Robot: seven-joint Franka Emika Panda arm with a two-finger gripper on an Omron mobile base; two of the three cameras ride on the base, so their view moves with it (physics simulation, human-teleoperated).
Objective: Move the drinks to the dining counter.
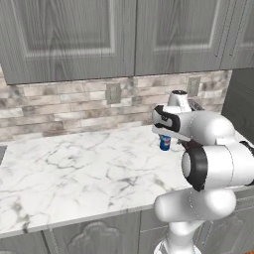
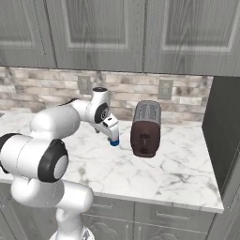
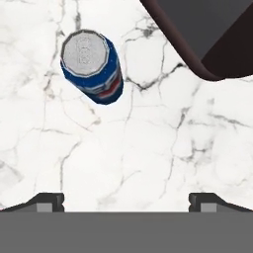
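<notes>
The claw (image 3: 126,200) is being held spread apart and empty above the marble worktop (image 3: 148,148), the blue soda can (image 3: 92,65) standing upright beside the toaster (image 2: 145,129). The approach step is judged in hand; centring over the can is being called for next.

A white grey-veined marble worktop (image 1: 74,173) fills the middle of both base views, backed by a pale brick wall (image 1: 59,106) with 2 outlets (image 2: 165,89), grey panelled cabinets (image 1: 69,34) along the top and grey drawers (image 2: 164,218) below.

A kitchen, apparently: grey cabinets (image 1: 69,34), brick backsplash (image 1: 59,106), marble worktop (image 1: 74,173), toaster (image 2: 146,128).
</notes>
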